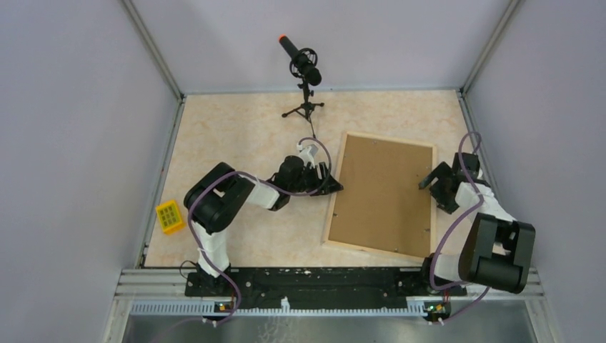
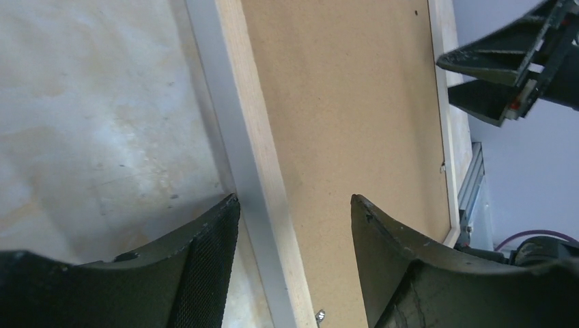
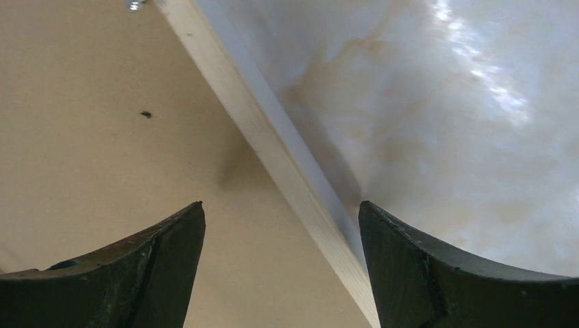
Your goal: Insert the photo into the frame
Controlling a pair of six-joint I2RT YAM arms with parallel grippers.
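Note:
The frame (image 1: 389, 140) lies back side up on the table, right of centre, its narrow pale wood border around a plain brown backing board (image 1: 382, 193). The photo is not in view. My left gripper (image 1: 334, 187) is open, its jaws either side of the frame's left border (image 2: 252, 123), not closed on it. My right gripper (image 1: 427, 184) is open, its jaws either side of the frame's right border (image 3: 252, 130). In the wrist views the left gripper (image 2: 293, 198) and right gripper (image 3: 281, 205) hold nothing. The board also shows in both wrist views (image 2: 341, 102) (image 3: 89, 137).
A black microphone on a small tripod (image 1: 304, 71) stands at the back centre. A small yellow gridded block (image 1: 170, 216) lies near the table's left edge. The marbled tabletop (image 1: 236, 128) is walled in by grey panels. A small metal tab (image 2: 319, 315) sits on the frame's back.

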